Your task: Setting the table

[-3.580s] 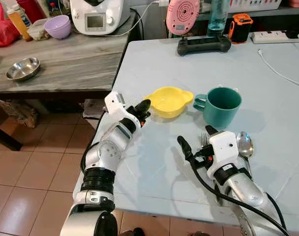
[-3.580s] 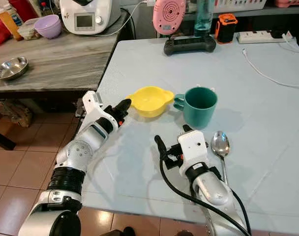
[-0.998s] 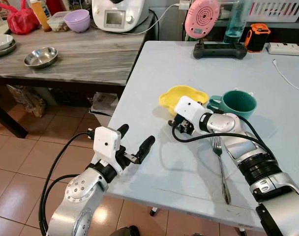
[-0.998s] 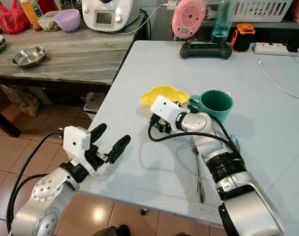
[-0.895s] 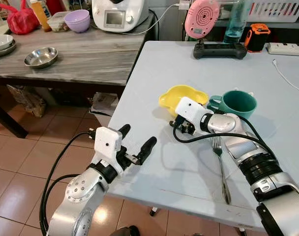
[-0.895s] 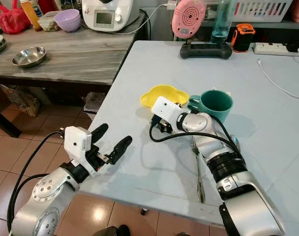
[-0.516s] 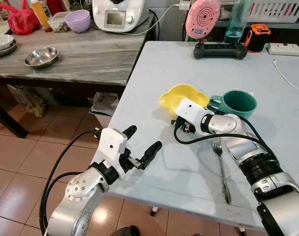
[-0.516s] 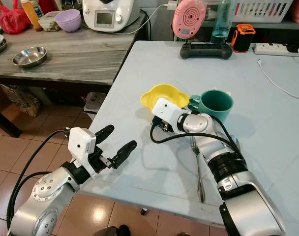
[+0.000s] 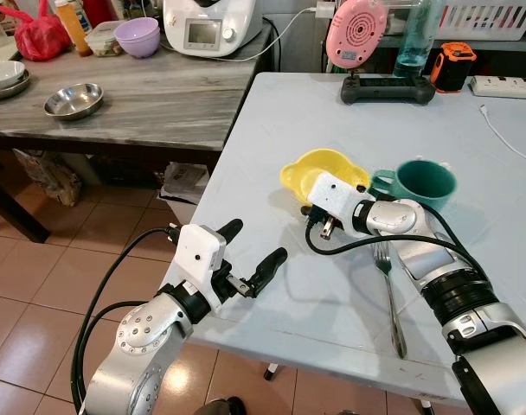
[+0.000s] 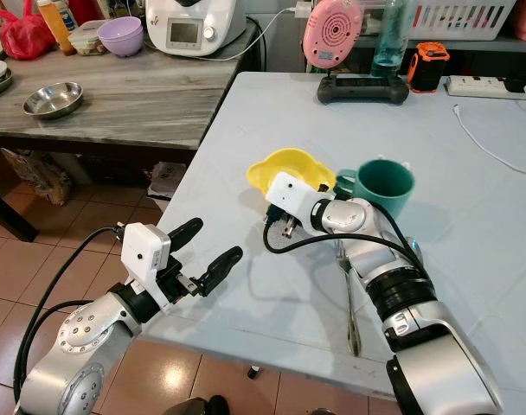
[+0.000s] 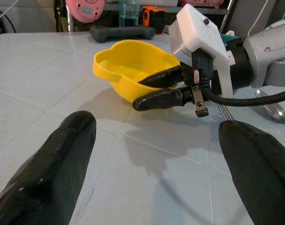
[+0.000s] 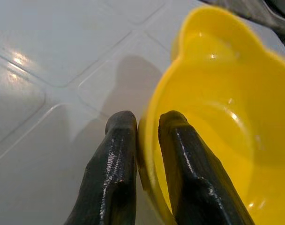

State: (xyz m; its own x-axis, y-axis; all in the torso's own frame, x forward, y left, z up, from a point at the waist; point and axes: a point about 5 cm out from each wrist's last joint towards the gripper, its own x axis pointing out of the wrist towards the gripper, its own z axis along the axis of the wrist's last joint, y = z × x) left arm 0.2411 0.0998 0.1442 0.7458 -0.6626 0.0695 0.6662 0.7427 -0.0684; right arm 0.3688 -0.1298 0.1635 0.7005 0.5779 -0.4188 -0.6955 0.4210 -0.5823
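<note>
Yellow bowl (image 9: 323, 169): glossy, lobed rim, seemingly tipped, rim pinched by right gripper (image 12: 145, 140); left gripper (image 9: 250, 255) spread.

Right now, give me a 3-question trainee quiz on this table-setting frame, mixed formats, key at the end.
1. True or false: the right gripper has its jaws pinched on the rim of the yellow bowl, one inside and one outside.
2. Multiple choice: the left gripper is
A. shut on the fork
B. open, holding nothing, at the table's near-left edge
C. inside the green mug
3. Fill in: directly beside the yellow bowl, on the robot's right, stands a green ____.

Key:
1. true
2. B
3. mug
</note>
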